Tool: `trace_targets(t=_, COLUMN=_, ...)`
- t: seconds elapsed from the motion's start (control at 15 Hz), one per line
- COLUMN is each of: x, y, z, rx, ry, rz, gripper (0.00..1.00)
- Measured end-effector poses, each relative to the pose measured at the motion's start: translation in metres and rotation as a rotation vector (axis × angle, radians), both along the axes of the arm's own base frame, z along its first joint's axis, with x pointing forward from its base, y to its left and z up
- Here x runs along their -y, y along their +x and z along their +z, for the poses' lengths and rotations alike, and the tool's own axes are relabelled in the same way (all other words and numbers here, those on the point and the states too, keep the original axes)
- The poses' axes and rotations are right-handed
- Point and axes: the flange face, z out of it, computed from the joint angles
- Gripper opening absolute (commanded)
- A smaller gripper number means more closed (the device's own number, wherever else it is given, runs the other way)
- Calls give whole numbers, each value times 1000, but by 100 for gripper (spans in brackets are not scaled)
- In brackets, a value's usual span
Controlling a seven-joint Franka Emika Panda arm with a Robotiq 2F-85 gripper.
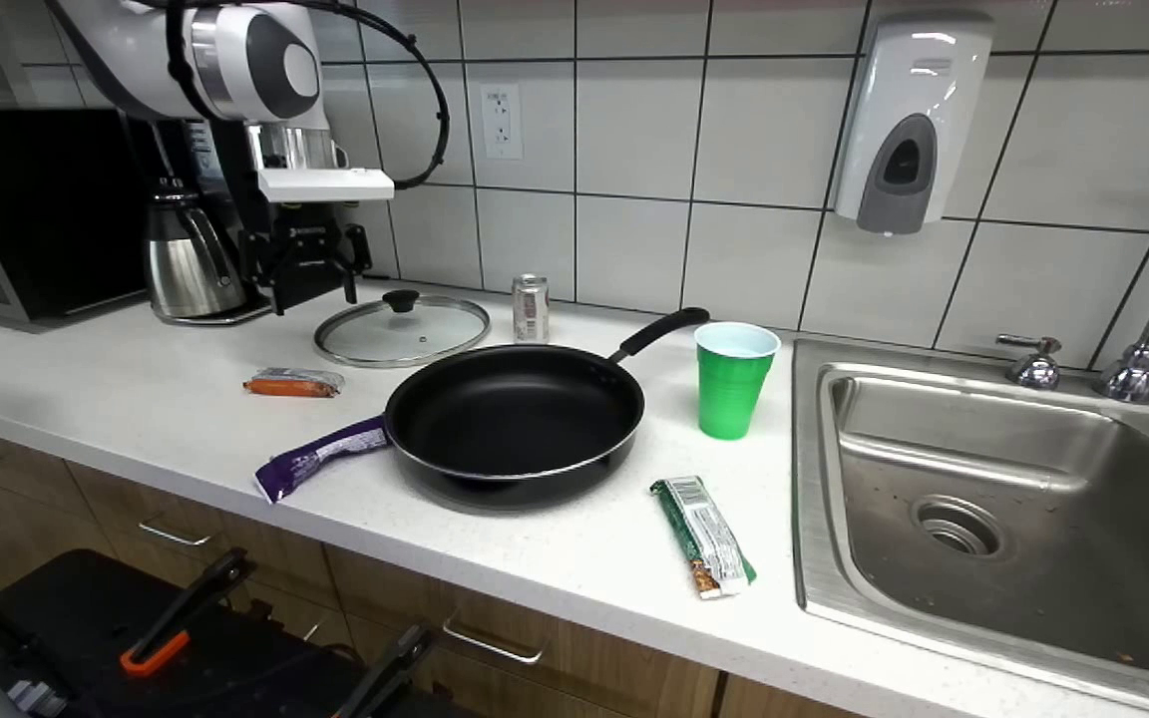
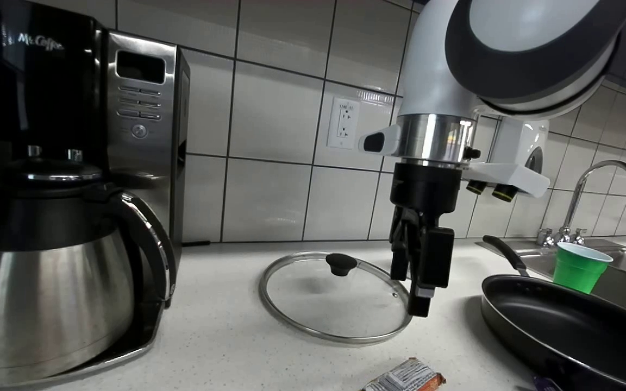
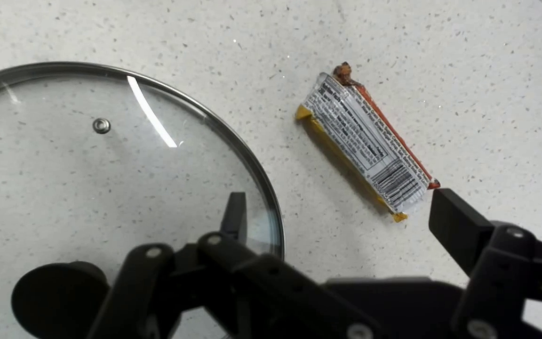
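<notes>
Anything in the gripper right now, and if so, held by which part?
Nothing is held: the gripper is open, and the wrapped bar and glass lid lie on the counter.

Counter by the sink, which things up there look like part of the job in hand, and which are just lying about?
Likely part of the job, being nearest:
end effector, open and holding nothing
glass lid
orange wrapped bar

Probably just lying about:
frying pan
green cup
can
purple packet
green packet
</notes>
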Motion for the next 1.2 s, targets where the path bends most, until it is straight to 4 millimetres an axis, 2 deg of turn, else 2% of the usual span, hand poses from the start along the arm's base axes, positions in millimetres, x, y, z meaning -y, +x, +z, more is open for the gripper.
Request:
trace_targets(t=0.6, x=-35, y=-22, z=-6, rx=10, ry=-12, rz=100, gripper=100)
trace_targets(t=1.2, x=-32, y=-51, z=-39, rx=6, ry=-42, rz=349, gripper=100)
